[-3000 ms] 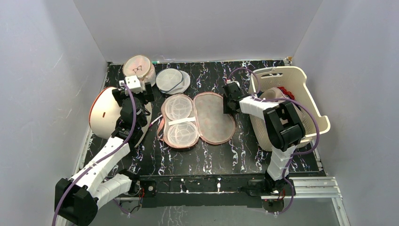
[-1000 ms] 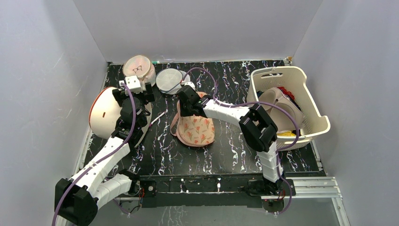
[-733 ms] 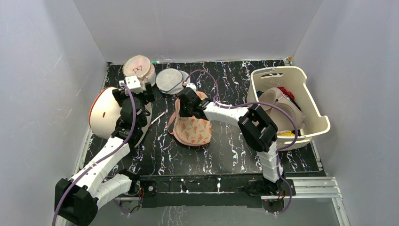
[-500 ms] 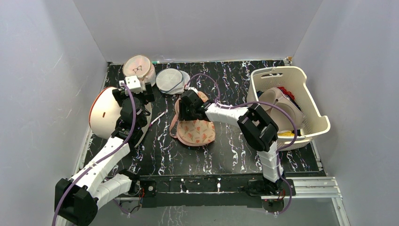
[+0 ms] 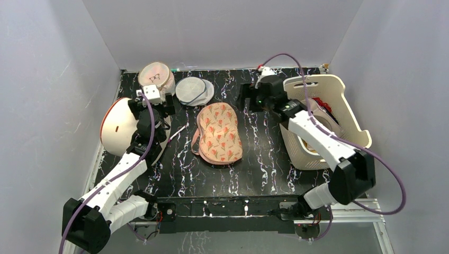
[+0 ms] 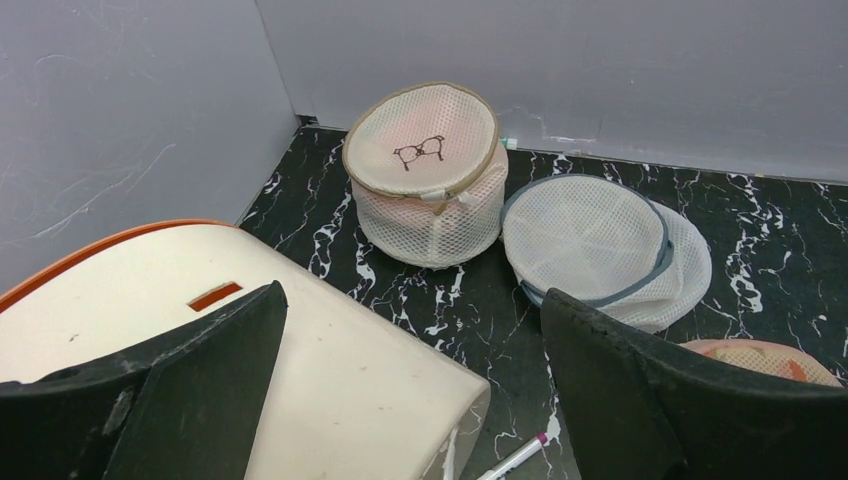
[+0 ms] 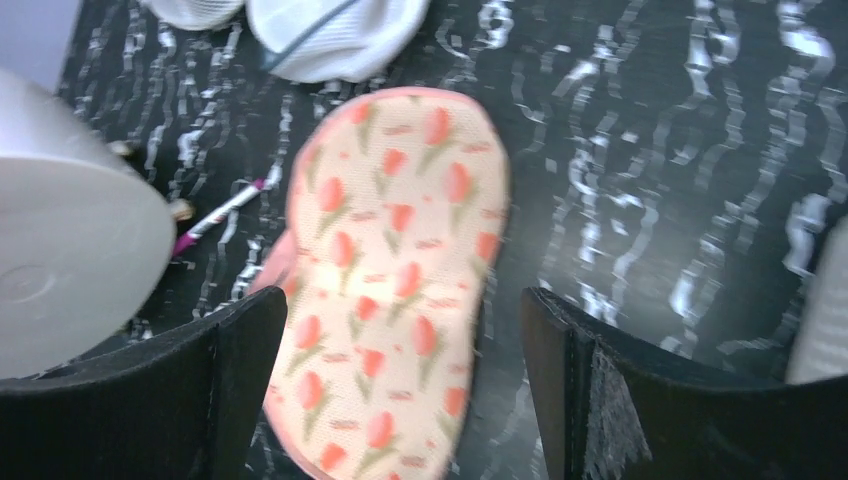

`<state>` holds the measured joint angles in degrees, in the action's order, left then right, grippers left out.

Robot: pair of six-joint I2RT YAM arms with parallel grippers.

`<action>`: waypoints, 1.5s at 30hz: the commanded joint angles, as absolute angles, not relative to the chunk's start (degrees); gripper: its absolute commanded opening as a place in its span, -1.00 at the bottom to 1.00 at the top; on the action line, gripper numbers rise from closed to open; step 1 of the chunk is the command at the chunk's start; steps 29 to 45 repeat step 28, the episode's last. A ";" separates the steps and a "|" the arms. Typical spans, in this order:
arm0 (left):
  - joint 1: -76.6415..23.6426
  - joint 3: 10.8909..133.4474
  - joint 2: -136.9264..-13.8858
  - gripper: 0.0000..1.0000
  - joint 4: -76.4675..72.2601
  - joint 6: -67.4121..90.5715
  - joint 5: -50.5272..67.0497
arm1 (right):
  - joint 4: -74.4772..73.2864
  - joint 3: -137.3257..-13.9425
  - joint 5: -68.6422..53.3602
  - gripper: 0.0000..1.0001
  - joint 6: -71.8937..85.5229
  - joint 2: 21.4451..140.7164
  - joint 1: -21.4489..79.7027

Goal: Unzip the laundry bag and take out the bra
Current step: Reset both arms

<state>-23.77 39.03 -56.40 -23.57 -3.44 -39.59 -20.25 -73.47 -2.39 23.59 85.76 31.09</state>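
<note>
- Top view: the laundry bag [image 5: 219,133] lies shut mid-frame. My right gripper [image 5: 243,99] hangs clear at its upper right, and my left gripper [image 5: 160,105] waits at left.
- Left wrist: fingers spread, empty.
- Right wrist: fingers spread, empty, framing the bag. No bra shows in this view.

A lab-style robot test booth: plain pale panels [image 5: 212,32] box in a black marbled bench [image 5: 265,169]. Aluminium rails [image 5: 349,210] edge its near side, where the cabled left arm [image 5: 119,177] and right arm [image 5: 317,140] are bolted.
</note>
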 commanded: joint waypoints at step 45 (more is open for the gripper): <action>-25.58 83.90 -55.58 0.97 6.25 4.06 -7.95 | -19.09 -75.60 21.07 0.96 7.69 45.80 26.54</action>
